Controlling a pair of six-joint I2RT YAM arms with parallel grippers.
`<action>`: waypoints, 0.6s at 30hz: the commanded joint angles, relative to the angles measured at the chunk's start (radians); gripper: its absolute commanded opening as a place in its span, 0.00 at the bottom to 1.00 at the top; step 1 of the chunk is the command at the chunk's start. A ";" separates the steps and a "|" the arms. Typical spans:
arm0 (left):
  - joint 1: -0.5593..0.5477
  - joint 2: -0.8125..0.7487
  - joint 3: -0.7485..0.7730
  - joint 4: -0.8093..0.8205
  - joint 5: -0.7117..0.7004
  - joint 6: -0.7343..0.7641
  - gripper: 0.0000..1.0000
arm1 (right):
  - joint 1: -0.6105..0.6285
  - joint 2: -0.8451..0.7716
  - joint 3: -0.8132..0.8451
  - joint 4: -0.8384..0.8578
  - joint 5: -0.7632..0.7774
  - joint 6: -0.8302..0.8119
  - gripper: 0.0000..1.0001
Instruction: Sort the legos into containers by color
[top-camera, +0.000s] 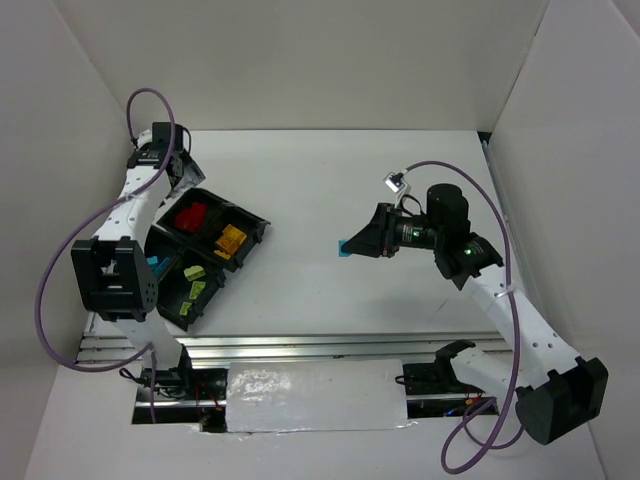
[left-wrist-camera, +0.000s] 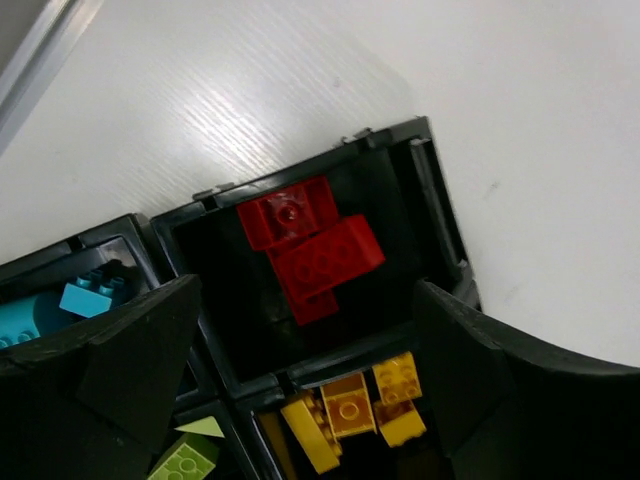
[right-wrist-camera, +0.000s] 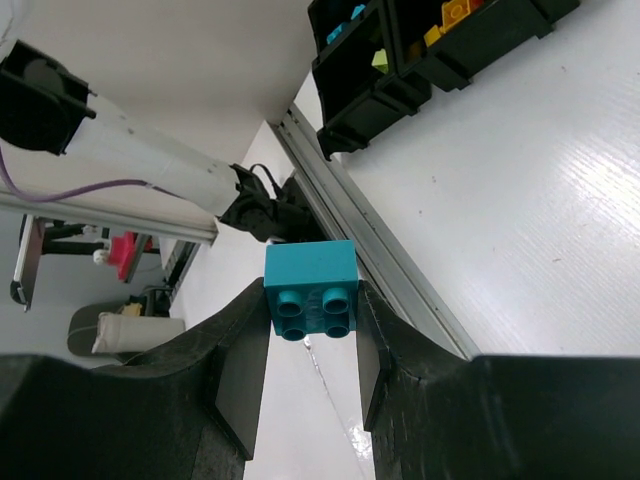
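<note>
The black four-compartment tray (top-camera: 252, 222) sits at the left of the table. It holds red legos (top-camera: 190, 217), orange-yellow legos (top-camera: 231, 240), lime green legos (top-camera: 195, 281) and cyan ones (top-camera: 154, 262) partly hidden by the left arm. My left gripper (top-camera: 182, 172) hovers over the tray's far corner. In the left wrist view it (left-wrist-camera: 305, 295) is open and empty above the red legos (left-wrist-camera: 315, 250), with orange-yellow legos (left-wrist-camera: 350, 410) below. My right gripper (top-camera: 350, 246) is shut on a cyan lego (right-wrist-camera: 311, 288), held above the table's middle, right of the tray (right-wrist-camera: 470, 48).
White walls enclose the table at the back and both sides. An aluminium rail (top-camera: 300, 346) runs along the near edge, with a shiny sheet (top-camera: 315, 395) below it. The purple cables (top-camera: 60, 250) loop beside each arm.
</note>
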 joint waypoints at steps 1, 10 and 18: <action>0.003 -0.145 0.013 0.055 0.120 0.039 1.00 | 0.007 0.021 0.039 0.054 -0.021 0.014 0.00; -0.132 -0.634 -0.390 0.606 0.984 0.288 0.99 | 0.003 0.127 0.095 0.173 -0.106 0.220 0.00; -0.440 -0.871 -0.555 0.768 1.007 0.412 0.99 | 0.006 0.198 0.157 0.210 -0.216 0.615 0.00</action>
